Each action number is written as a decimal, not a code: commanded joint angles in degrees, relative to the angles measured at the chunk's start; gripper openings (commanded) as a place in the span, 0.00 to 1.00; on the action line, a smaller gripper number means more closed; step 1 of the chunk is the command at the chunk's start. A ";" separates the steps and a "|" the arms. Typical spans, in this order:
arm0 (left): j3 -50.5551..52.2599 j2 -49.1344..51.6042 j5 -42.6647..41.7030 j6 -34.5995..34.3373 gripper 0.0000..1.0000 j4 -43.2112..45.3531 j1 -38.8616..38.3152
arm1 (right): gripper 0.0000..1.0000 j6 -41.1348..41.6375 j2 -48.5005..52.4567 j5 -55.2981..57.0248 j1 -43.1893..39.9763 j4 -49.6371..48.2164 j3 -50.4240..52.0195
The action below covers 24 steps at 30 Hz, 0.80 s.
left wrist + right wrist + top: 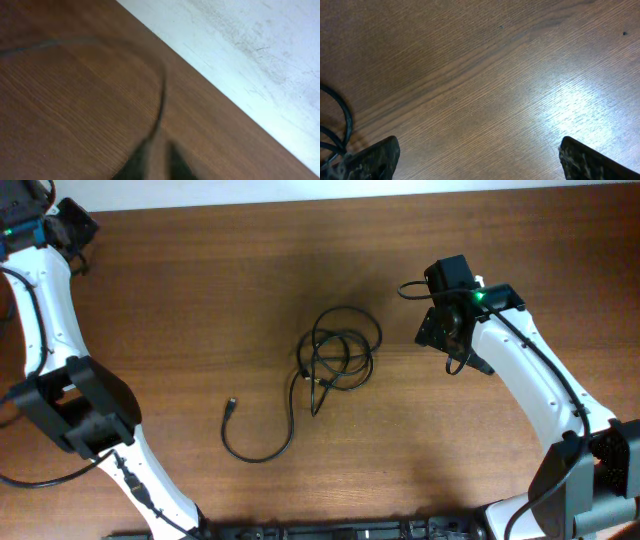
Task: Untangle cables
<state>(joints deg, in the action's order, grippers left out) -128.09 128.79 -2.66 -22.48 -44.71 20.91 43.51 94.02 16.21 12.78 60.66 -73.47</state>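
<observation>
Cables (pixel 340 352) lie mid-frame on counter (pixel 200 290): loose coil w/ one tail curving down-left to a plug (pixel 231 405), so long axis runs lower left to upper right. R jaws wide open, holding nothing, just right of coil. L jaws upper left by counter's far edge; L wrist view blurred, fingers (pixel 137 165) a dark smear, can't tell gap or grip. Open counter on all sides of coil.

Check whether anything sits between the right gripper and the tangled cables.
Nothing visible does. In the overhead view, only bare table lies between the open right gripper and the cables. The right wrist view shows a loop of cable just beside one of its fingers, with clear wood between the fingers.
</observation>
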 commanded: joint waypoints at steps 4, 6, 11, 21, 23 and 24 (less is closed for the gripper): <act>0.55 0.85 1.03 0.24 0.79 -5.20 3.96 | 0.98 -0.20 0.09 -0.13 -0.04 0.02 0.17; 0.55 0.85 4.04 0.20 0.82 -10.67 7.61 | 0.98 -0.20 0.09 -0.13 -0.04 0.02 0.17; 1.20 0.85 13.49 -4.68 0.85 -22.14 17.07 | 0.98 -0.20 0.09 -0.11 -0.04 0.02 0.17; 18.32 0.85 13.44 20.85 0.90 -17.51 21.73 | 0.98 -0.20 0.09 -0.11 -0.04 0.02 0.17; 21.16 0.85 12.94 20.85 0.96 -14.75 23.28 | 0.98 -0.20 0.09 -0.11 -0.04 0.02 0.17; 21.79 0.85 12.94 20.85 0.94 -13.86 23.58 | 0.98 -0.20 0.09 -0.11 -0.04 0.02 0.17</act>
<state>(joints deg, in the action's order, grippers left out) -108.92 129.21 10.11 -2.98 -60.38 42.46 43.53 94.04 16.01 12.78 60.64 -73.47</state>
